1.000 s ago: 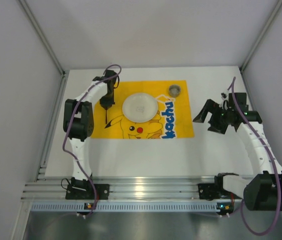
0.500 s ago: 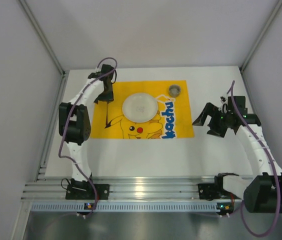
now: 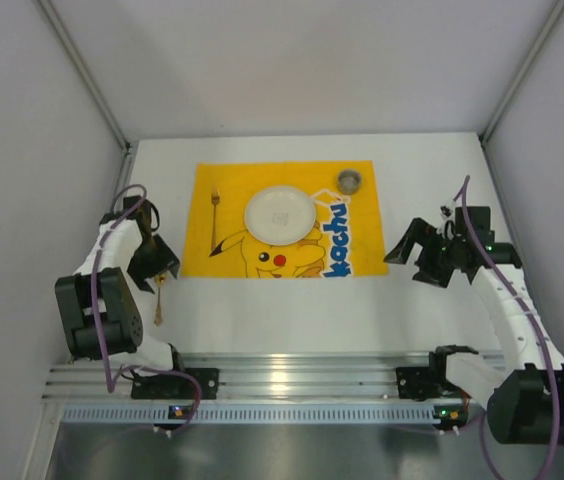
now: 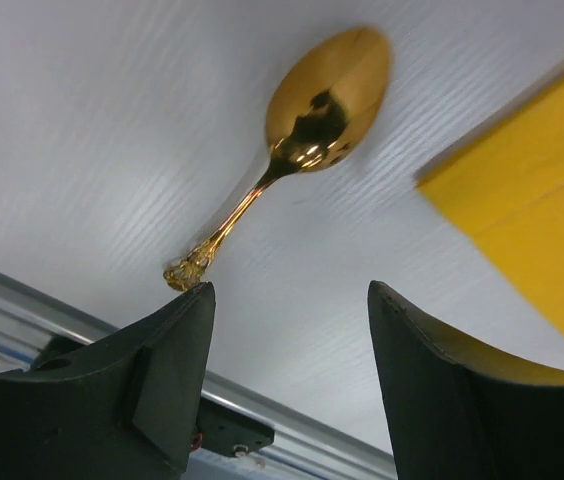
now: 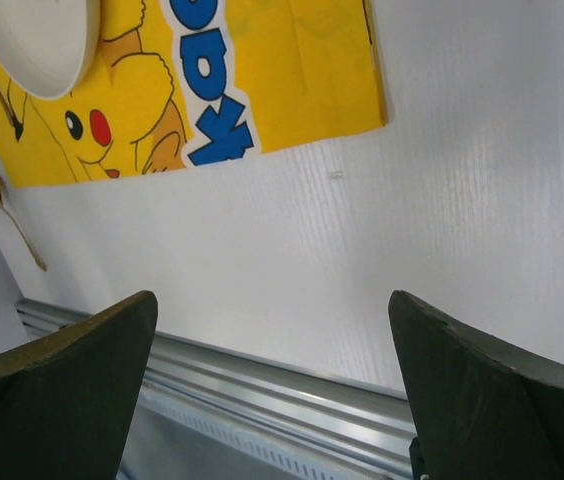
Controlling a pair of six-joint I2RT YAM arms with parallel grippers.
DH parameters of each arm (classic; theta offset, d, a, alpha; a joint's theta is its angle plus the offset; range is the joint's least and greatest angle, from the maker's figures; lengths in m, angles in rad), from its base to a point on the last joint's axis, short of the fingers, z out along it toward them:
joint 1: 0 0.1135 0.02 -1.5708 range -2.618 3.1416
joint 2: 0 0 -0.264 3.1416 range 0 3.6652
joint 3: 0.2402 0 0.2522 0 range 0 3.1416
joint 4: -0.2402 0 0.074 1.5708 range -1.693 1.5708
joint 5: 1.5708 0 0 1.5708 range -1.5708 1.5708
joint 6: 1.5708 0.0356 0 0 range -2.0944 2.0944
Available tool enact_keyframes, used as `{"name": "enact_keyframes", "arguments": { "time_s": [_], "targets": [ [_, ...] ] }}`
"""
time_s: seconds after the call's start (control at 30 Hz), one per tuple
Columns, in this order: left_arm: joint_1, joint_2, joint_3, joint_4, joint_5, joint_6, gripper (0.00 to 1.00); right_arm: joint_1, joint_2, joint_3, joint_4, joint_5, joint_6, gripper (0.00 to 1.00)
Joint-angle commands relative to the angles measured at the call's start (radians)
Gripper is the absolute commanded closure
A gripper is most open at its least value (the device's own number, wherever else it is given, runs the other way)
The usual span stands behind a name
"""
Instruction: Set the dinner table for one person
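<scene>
The wide, matte white rectangular dinner table (image 3: 292,310) fills the floor of the walled cell, and a yellow rectangular cloth mat (image 3: 362,205) lies flat on its far middle part. The mat carries a printed Pikachu face, and along its right side blue letters with a white outline read "kachu"; the right wrist view catches only the "ka". A round white plate (image 3: 281,213) sits on the mat's centre, a slim gold fork (image 3: 216,205) lies on the mat's left strip just beside the plate, and a small round grey dish (image 3: 349,181) stands at the mat's far right corner. A gold spoon with an ornate handle (image 4: 312,110) lies on the bare tabletop just off the mat's near left corner, bowl up, its bowl end towards the mat. The left gripper (image 4: 290,295) hangs over that spot with its black fingers (image 4: 162,350) spread apart and nothing between them; the spoon's handle tip shows just past one fingertip, and whether they touch cannot be told. The right gripper (image 5: 272,305) hovers over bare tabletop off the mat's right edge, jaws spread wide and empty.
</scene>
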Motion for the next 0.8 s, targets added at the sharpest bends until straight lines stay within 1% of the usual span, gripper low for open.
{"name": "enact_keyframes", "arguments": {
  "time_s": [0.0, 0.07, 0.23, 0.37, 0.47, 0.53, 0.6, 0.7, 0.77],
  "targets": [
    [0.059, -0.042, -0.126, 0.014, 0.119, -0.013, 0.32, -0.011, -0.030, -0.031, 0.019, -0.025, -0.003, 0.00],
    [0.069, -0.045, -0.152, 0.025, 0.101, -0.009, 0.36, -0.008, -0.038, -0.047, 0.021, -0.032, -0.003, 0.00],
    [0.069, -0.022, -0.121, 0.051, 0.047, 0.013, 0.37, -0.001, -0.050, -0.056, 0.008, -0.033, -0.008, 0.00],
    [0.070, 0.042, -0.095, 0.085, 0.004, 0.036, 0.40, 0.001, -0.056, -0.053, -0.012, -0.030, -0.008, 0.00],
    [0.072, 0.090, -0.094, 0.116, -0.017, 0.048, 0.44, 0.002, -0.058, -0.041, -0.036, -0.015, -0.017, 0.00],
    [0.070, 0.109, -0.089, 0.130, -0.023, 0.051, 0.48, 0.001, -0.058, -0.028, -0.047, -0.004, -0.020, 0.00],
    [0.070, 0.138, -0.078, 0.145, -0.022, 0.053, 0.57, 0.001, -0.059, -0.022, -0.056, 0.004, -0.019, 0.00],
    [0.070, 0.176, -0.059, 0.150, -0.034, 0.050, 0.60, 0.001, -0.061, -0.018, -0.064, 0.011, -0.017, 0.00],
    [0.070, 0.198, -0.049, 0.156, -0.051, 0.051, 0.65, 0.001, -0.064, -0.016, -0.067, 0.022, -0.017, 0.00]
  ]
}}
